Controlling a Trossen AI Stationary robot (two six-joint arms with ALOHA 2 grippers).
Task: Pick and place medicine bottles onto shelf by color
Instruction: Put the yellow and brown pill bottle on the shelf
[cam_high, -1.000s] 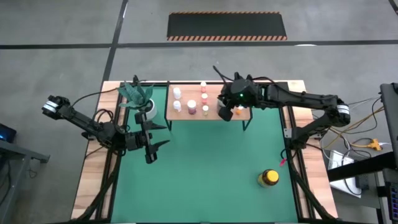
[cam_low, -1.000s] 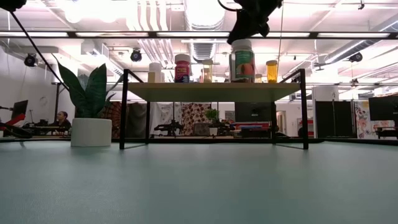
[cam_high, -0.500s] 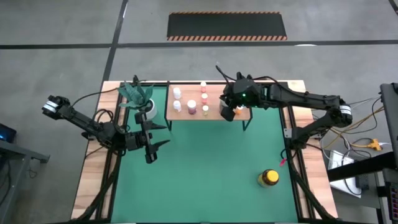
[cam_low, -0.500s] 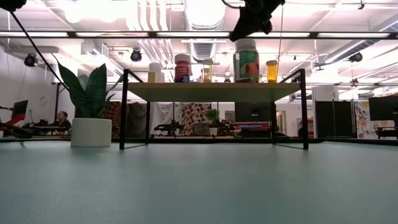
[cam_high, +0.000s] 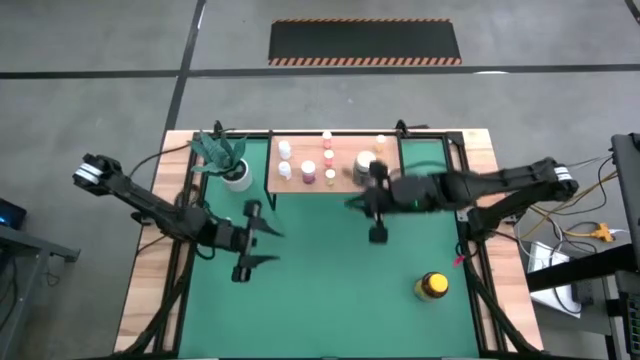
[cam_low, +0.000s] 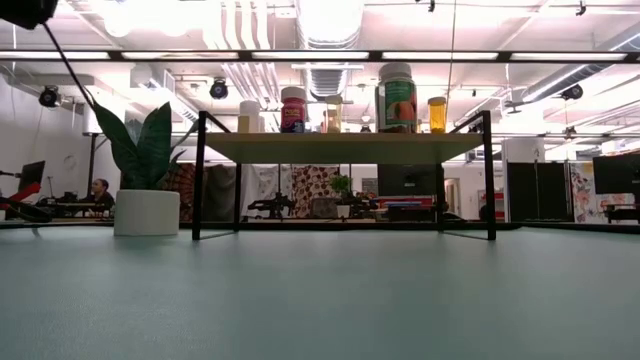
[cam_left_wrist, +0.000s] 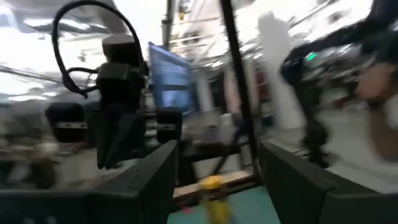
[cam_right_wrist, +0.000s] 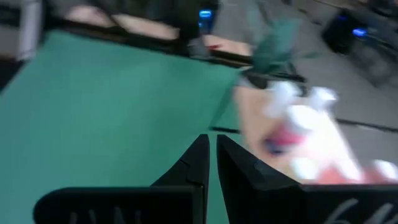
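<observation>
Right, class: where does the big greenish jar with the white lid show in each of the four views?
High view: greenish jar stands on the right part of the shelf.
Low view: greenish jar is the tallest thing on the shelf, right of centre.
Left wrist view: cannot be made out.
Right wrist view: only blurred bottles, cannot tell.
Shared landmark: the shelf.

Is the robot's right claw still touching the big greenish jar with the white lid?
Apart. High view: right gripper hangs over the mat, away from the greenish white-lidded jar on the shelf.

White pot (cam_low: 146, 213) with green plant (cam_high: 217, 150) at mat's (cam_high: 330, 280) far left corner, seated person (cam_low: 99, 192) behind
</observation>
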